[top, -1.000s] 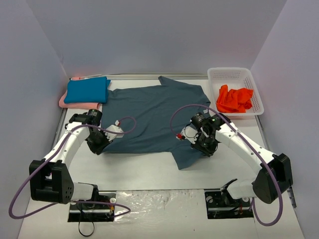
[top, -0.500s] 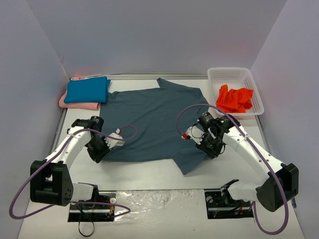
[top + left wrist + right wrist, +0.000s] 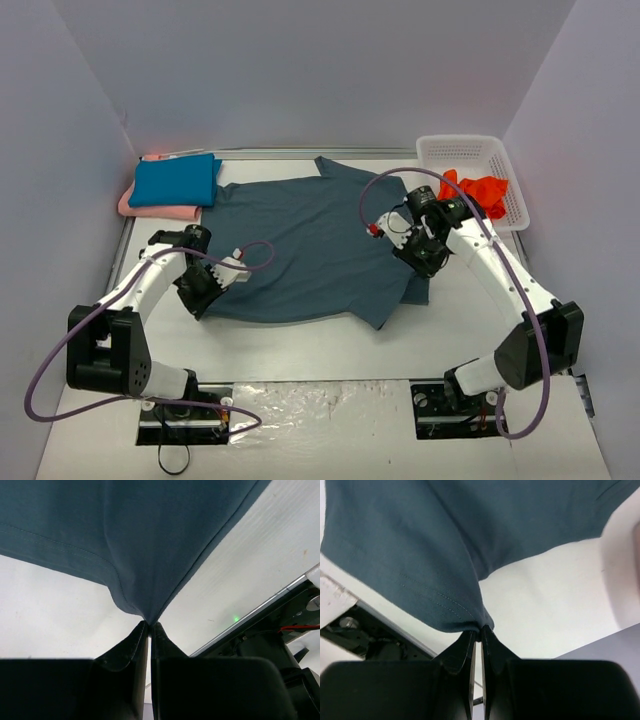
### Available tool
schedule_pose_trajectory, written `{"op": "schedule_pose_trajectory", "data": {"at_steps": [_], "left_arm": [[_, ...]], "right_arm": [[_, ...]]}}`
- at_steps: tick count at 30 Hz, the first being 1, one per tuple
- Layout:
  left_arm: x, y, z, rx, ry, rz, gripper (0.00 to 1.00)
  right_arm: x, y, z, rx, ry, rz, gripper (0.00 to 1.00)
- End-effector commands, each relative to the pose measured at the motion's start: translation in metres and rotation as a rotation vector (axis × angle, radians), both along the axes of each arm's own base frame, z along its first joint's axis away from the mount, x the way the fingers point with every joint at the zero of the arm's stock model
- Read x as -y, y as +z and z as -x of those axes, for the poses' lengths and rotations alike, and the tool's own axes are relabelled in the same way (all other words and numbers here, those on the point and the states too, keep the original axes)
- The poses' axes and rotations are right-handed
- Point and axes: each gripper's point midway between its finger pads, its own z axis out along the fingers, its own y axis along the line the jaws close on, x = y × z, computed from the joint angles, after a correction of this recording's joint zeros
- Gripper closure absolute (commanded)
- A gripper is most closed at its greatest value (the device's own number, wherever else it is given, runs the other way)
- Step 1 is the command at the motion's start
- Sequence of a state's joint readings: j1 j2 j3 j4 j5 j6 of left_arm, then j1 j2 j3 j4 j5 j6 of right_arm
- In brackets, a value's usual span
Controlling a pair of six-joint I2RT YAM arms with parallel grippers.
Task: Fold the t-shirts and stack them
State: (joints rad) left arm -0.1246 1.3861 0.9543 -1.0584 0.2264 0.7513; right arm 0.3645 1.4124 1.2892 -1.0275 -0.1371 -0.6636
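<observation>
Now the table [image 3: 300, 350] bears the grey shirt [image 3: 310, 240] spread across its middle. The teal shirt [image 3: 175, 182] lies folded on the pink shirt [image 3: 160, 211] at back left, and the basket [image 3: 465, 150] at back right holds the crumpled orange shirt [image 3: 488, 190]. Compared with a second ago, the grey shirt's right flap lies further back, nearer the basket. The right gripper [image 3: 480, 629], clamped on a hemmed edge, has carried it there. The left gripper [image 3: 149, 624], pinched on the near-left corner, has hardly shifted. I judge they are folding the shirt.

White arms [image 3: 140, 290], black joints, purple cables [image 3: 410, 170]
</observation>
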Motion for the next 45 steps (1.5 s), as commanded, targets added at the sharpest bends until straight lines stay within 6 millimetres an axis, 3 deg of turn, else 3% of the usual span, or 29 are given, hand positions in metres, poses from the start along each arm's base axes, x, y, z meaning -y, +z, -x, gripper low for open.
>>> {"op": "schedule_pose_trajectory", "data": {"at_steps": [1,15,24,27,30,45], "left_arm": [[0.0,0.015,-0.018,0.055,0.019,-0.011,0.98],[-0.009,0.03,-0.062,0.077,0.064,-0.069,0.97],[-0.013,0.016,-0.073,0.018,0.077,-0.079,0.98],[-0.013,0.008,-0.074,-0.01,0.071,-0.076,0.98],[-0.012,0.0,-0.076,-0.029,0.07,-0.073,0.97],[-0.011,-0.016,-0.091,-0.033,0.109,-0.075,0.98]], "right_arm": [[0.003,0.006,-0.024,0.013,-0.001,0.018,1.0],[-0.02,0.014,-0.132,0.084,-0.052,0.026,1.0],[-0.033,-0.022,-0.186,0.06,-0.084,0.045,1.0],[-0.034,-0.045,-0.193,0.017,-0.087,0.063,1.0],[-0.035,-0.055,-0.2,0.01,-0.091,0.073,1.0],[-0.039,-0.081,-0.223,0.016,-0.108,0.091,1.0]]}}
